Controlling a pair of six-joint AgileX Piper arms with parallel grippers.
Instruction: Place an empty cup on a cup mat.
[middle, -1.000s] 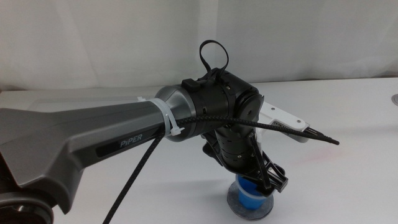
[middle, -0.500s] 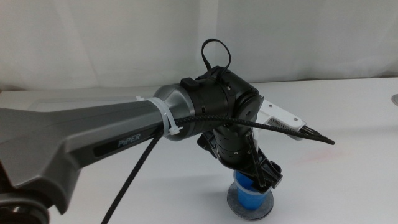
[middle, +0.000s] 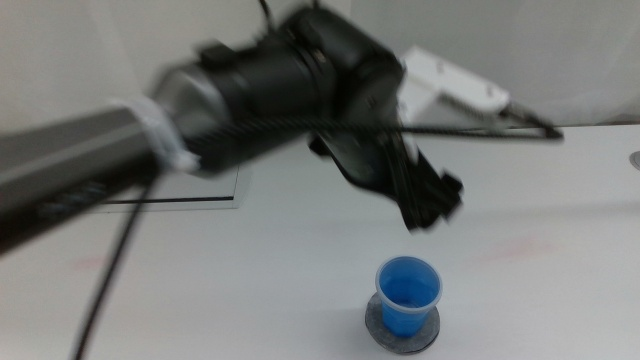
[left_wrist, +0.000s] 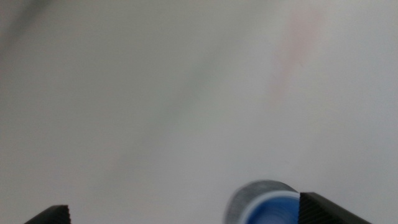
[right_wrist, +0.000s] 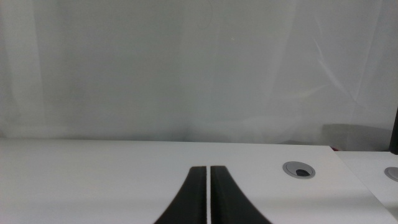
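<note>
Below the left gripper (middle: 432, 205), jaws spread wide and empty, the cup (middle: 408, 294) stands on the cup mat (middle: 402, 331); only retreat seems left.

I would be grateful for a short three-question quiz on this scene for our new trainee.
1. True or false: the cup stands upright on the cup mat.
2. How do the left gripper jaws stand? A) shut on the cup B) open, holding nothing C) shut on the mat
3. Fill in: in the right wrist view, the right gripper has its jaws ____.

Key:
1. True. The blue cup sits on the grey disc, opening upward, and looks empty.
2. B. The left wrist view shows the jaws spread wide, with the cup free between and beyond them; the gripper hangs above the cup.
3. Shut; only a thin seam separates them, over the bare table.
</note>
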